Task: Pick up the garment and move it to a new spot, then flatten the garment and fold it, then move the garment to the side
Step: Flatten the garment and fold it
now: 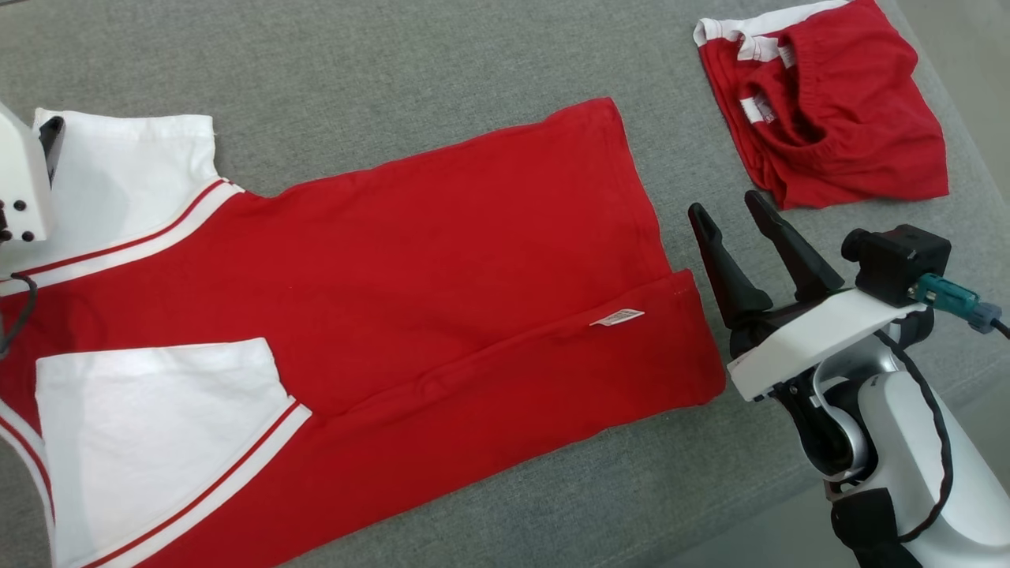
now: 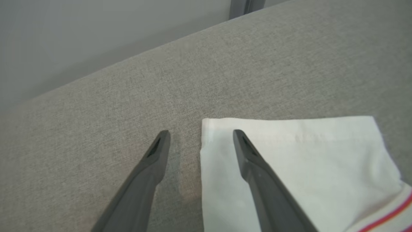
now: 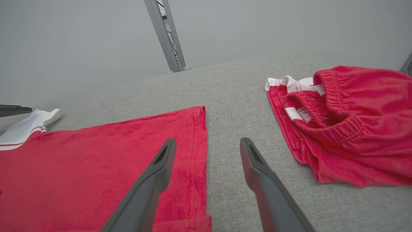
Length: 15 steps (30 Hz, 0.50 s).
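The garment [image 1: 442, 260] is a red T-shirt with white sleeves, lying flat on the grey cloth surface [image 1: 394, 71], its hem toward the right. Its near side is folded over the body, showing a small white label [image 1: 617, 317]. My right gripper [image 1: 726, 205] stands open just right of the hem, holding nothing; in the right wrist view [image 3: 208, 141] its left finger is over the hem [image 3: 198, 145]. My left gripper [image 2: 201, 132] is open above the edge of the far white sleeve [image 2: 305, 161], one finger over the sleeve and one over bare surface.
Folded red shorts [image 1: 828, 118] with white trim lie at the far right, also seen in the right wrist view [image 3: 347, 129]. The surface's edge runs down the right side [image 1: 966, 181]. A metal pole [image 3: 167, 35] stands behind the surface's far edge.
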Available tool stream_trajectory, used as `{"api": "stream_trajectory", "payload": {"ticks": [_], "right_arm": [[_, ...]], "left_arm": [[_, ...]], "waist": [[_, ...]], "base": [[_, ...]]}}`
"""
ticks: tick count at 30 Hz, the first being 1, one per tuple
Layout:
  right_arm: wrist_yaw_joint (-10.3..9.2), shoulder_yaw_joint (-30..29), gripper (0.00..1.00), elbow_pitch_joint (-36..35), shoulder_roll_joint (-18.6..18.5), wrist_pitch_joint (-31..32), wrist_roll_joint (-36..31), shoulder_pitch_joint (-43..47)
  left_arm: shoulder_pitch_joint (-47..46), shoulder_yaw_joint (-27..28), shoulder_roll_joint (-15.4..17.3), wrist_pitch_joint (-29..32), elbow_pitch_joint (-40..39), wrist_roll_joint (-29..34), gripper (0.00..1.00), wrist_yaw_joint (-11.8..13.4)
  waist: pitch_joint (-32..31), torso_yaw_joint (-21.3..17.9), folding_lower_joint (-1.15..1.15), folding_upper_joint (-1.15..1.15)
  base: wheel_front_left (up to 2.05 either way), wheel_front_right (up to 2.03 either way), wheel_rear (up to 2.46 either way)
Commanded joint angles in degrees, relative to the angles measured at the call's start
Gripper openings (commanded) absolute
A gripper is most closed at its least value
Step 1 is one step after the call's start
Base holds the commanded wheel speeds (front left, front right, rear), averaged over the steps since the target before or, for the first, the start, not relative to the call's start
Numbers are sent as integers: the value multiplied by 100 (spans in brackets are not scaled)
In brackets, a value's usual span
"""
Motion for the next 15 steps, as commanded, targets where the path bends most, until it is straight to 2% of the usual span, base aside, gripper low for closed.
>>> {"api": "stream_trajectory", "payload": {"ticks": [1, 5, 6, 7, 9, 11, 12, 13, 15], "right_arm": [[3, 14, 100, 23, -51, -51, 47, -80], [3, 95, 100, 72, -94, -128, 128, -195], [3, 105, 100, 82, -105, -137, 145, -214], [3, 109, 100, 85, -120, -157, 155, -238], [3, 111, 100, 100, -149, -179, 172, -280], [3, 120, 100, 123, -164, -187, 170, -346], [3, 134, 100, 131, -173, -183, 166, -396], [3, 148, 100, 141, -187, -163, 165, -453], [3, 220, 100, 176, -243, -101, 158, -607]], "left_arm": [[-95, 7, 38, 29, 49, 52, 100, 40], [-136, 26, 110, 97, 193, 21, 100, 109], [-124, 26, 96, 134, 226, -18, 93, 107], [-112, 8, 85, 180, 247, -28, 85, 76], [-139, -9, 89, 241, 281, -57, 48, 42], [-154, -43, 96, 274, 304, -27, 32, 48], [-168, -62, 93, 289, 304, -19, 10, 39], [-183, -69, 79, 296, 299, -41, 0, 21], [-214, -82, 39, 279, 290, -92, 0, -19]], "waist": [[60, -64, 0, 0], [122, -125, 0, 0], [132, -131, 0, 0], [141, -133, 0, 0], [152, -129, 0, 0], [157, -119, 0, 0], [160, -111, 0, 0], [165, -102, 0, 0], [179, -74, 0, 0]], "base": [[0, 0, 0], [0, 0, 0], [0, 0, 0], [0, 0, 0], [0, 0, 0], [0, 0, 0], [0, 0, 0], [0, 0, 0], [0, 0, 0]]}}
